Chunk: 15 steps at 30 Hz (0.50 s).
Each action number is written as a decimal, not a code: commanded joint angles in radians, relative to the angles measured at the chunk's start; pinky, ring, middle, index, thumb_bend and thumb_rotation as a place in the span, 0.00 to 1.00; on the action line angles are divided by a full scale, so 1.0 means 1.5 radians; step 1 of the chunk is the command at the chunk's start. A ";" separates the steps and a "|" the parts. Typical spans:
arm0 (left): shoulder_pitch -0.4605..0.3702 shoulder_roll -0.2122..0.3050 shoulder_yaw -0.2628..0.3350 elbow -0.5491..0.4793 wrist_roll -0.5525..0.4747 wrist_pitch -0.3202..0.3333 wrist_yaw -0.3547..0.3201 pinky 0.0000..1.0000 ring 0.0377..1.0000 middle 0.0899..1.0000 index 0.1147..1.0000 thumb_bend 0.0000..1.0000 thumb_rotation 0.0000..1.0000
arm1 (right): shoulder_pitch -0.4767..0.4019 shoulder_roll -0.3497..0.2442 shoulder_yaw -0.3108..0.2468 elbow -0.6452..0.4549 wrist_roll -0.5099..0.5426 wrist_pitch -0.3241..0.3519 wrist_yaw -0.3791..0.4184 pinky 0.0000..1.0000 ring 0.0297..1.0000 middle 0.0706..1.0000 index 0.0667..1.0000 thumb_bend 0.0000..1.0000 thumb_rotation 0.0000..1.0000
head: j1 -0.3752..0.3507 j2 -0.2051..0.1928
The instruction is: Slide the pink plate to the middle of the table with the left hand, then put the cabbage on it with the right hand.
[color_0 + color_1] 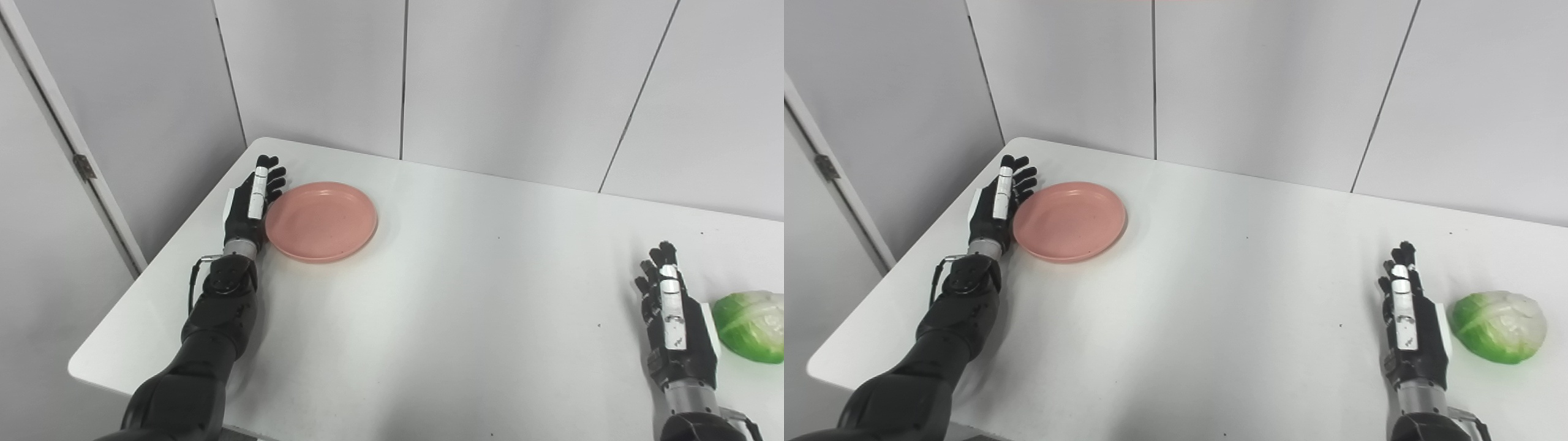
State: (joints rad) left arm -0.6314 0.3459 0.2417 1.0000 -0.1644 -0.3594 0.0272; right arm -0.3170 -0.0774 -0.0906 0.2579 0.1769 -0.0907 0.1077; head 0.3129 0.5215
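You are looking down at a big white table [465,294] with grey wall panels [502,79] behind it. Your two black arms come up from the bottom of the picture, one on each side. The left arm [208,331] lies along the left part of the table, and the right arm only shows a little at the bottom right corner. The pink plate [321,220] sits flat on the table, far over on the left and toward the back, well away from the middle. It has nothing on it. Your left hand [252,202] stands on its edge right beside the left rim of the plate, with the fingers straight and spread a little, holding nothing. The palm side seems to be touching the rim, but you cannot tell for sure. The cabbage [1499,326] is green and pale and round, and it sits on the table near the right edge, close to you. Your right hand [1409,321] rests just beside it on its left, also on edge, fingers straight and holding nothing. A thin gap shows between that hand and the cabbage.
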 commanded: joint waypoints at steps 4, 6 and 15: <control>-0.032 -0.009 -0.016 -0.001 0.004 0.005 -0.014 0.84 0.81 0.80 0.78 0.81 1.00 | -0.008 0.004 -0.006 -0.025 0.014 0.006 -0.003 1.00 1.00 1.00 1.00 0.60 0.86 | -0.001 0.005; -0.031 -0.013 -0.020 -0.010 0.004 0.012 -0.015 0.83 0.82 0.80 0.79 0.81 1.00 | -0.010 0.007 -0.007 -0.024 0.012 0.006 -0.010 1.00 1.00 1.00 1.00 0.61 0.86 | -0.002 0.005; -0.031 -0.054 -0.041 -0.071 0.000 0.039 -0.019 0.86 0.83 0.81 0.78 0.82 1.00 | -0.011 0.013 -0.006 -0.022 0.006 -0.003 -0.023 1.00 1.00 1.00 1.00 0.59 0.85 | -0.008 0.008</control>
State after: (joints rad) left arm -0.6345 0.2724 0.1880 0.9208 -0.1664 -0.3046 0.0249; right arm -0.3160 -0.0703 -0.0974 0.2533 0.1764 -0.0810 0.0761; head 0.2992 0.5323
